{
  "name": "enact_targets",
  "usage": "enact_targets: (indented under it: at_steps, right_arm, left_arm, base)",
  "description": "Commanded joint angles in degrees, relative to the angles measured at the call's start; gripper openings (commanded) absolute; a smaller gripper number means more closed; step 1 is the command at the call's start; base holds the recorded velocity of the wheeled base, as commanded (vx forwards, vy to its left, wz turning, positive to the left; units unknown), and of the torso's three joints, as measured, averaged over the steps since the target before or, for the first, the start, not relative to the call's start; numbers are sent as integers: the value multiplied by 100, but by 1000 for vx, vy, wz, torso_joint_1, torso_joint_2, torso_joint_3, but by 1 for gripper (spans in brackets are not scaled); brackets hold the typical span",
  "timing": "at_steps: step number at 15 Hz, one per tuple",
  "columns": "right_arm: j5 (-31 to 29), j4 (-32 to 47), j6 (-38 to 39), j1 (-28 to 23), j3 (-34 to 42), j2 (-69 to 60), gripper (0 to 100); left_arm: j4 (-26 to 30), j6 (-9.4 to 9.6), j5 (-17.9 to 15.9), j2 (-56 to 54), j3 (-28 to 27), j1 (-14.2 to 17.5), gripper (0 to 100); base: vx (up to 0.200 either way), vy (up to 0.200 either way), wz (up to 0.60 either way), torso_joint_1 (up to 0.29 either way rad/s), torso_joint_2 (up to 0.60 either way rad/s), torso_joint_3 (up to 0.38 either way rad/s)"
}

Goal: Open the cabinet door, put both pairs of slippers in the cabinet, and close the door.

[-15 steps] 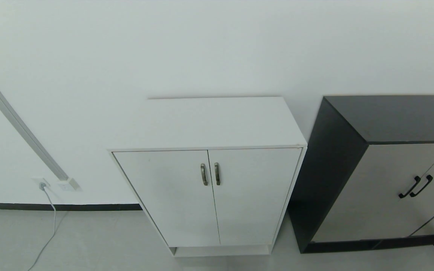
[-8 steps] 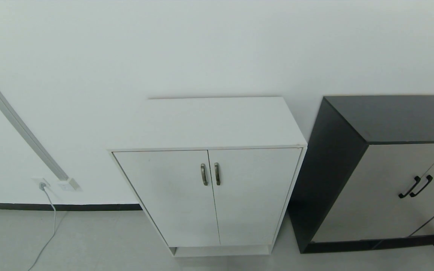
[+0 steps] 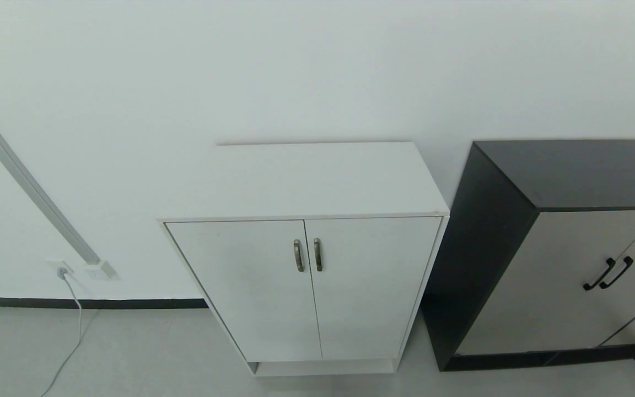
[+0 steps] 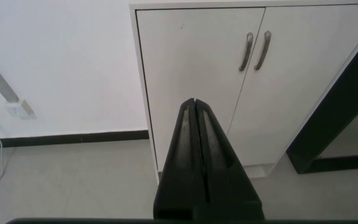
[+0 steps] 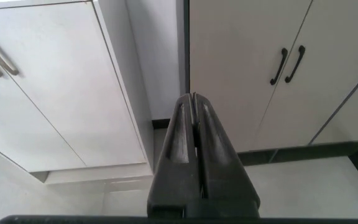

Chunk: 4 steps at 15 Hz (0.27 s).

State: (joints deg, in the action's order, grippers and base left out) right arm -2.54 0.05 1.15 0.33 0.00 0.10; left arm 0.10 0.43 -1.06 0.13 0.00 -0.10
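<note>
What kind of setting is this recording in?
Probably a sparse indoor room, perhaps a staged hallway: a white two-door cabinet and a dark cabinet side by side against a bare wall, a socket near the floor.

front: both doors of the white cabinet [image 3: 273,292] shut flush, left handle [image 3: 298,255] and right handle [image 3: 317,254] side by side at the seam, reachable over the floor [image 3: 157,353] | right: dark cabinet [image 3: 488,259] just beside, narrow gap | left: room along the wall [image 3: 317,71], cable [image 3: 80,322] trailing to the floor well apart
</note>
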Motion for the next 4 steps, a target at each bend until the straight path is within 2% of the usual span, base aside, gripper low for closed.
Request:
enact_targets:
  at_steps: [1,4]
  right_arm:
    - [-1,13,0,2,0,-10,0]
    - [-1,4,17,2,0,-10,0]
  left_arm:
    - [-1,1,1,4,0,1,0]
    - [-1,1,1,4,0,1,0]
  base:
    - [0,0,0,0,0,0]
    - [0,0,0,0,0,0]
